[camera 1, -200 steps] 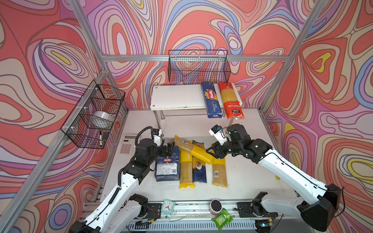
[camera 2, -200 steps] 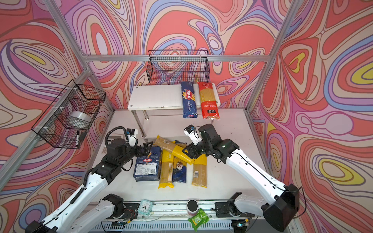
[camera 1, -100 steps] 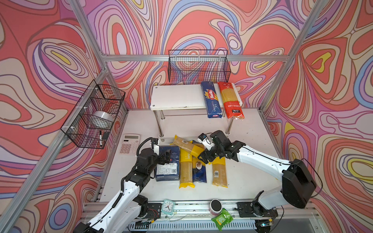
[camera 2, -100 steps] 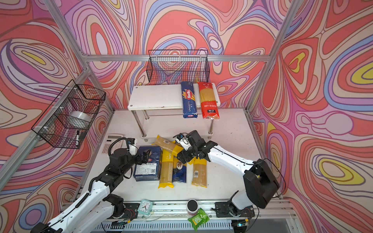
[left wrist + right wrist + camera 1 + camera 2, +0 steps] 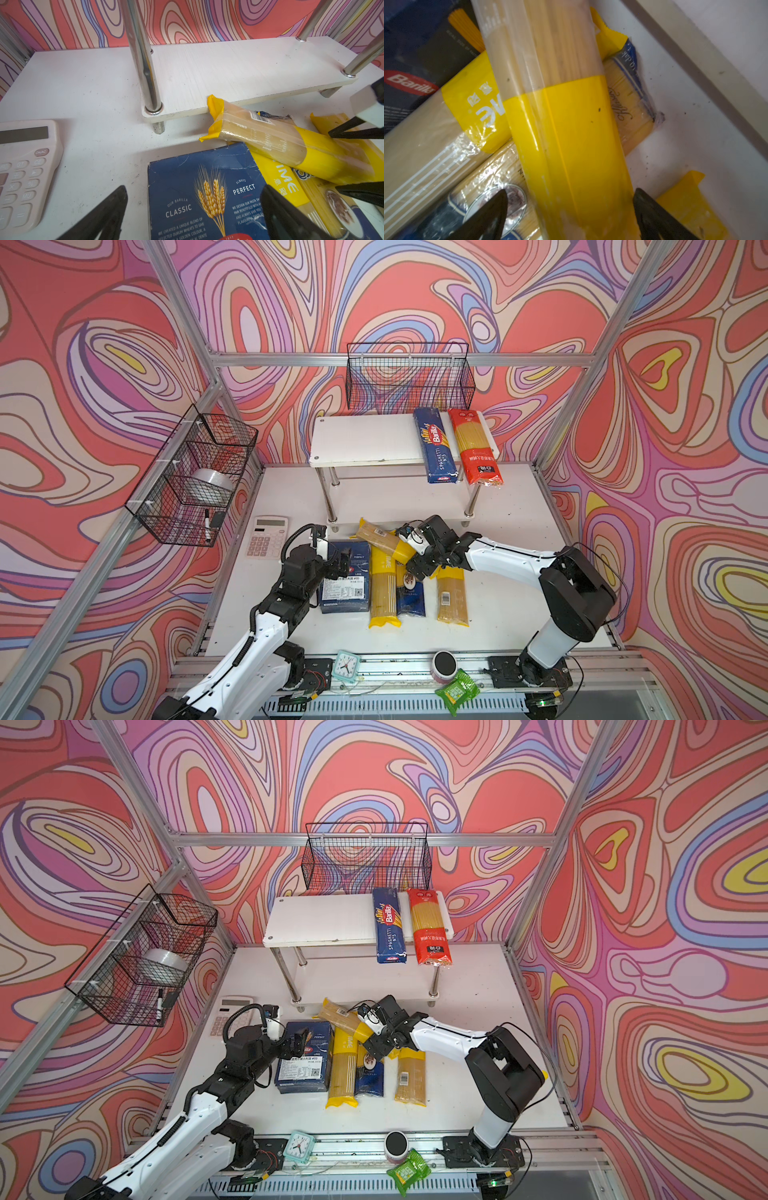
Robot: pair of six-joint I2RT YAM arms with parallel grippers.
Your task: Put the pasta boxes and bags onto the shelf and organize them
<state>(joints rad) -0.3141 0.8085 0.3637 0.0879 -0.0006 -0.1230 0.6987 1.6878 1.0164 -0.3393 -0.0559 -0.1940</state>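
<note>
Tabletop [image 5: 695,145], wrist view reveals right gripper [image 5: 570,189] straddling yellow bag [image 5: 571,124]

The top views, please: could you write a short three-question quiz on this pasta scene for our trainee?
1. True or false: the top board of the shelf holds exactly two packs, the Barilla Spaghetti box and the red-and-clear bag.
2. The open jaws of the right gripper straddle: A) the calculator, B) the slanted yellow-and-clear bag, C) the clock.
3. Which brand is printed on the navy carton under the left gripper?
Key: 1 true; 2 B; 3 Barilla.
</note>
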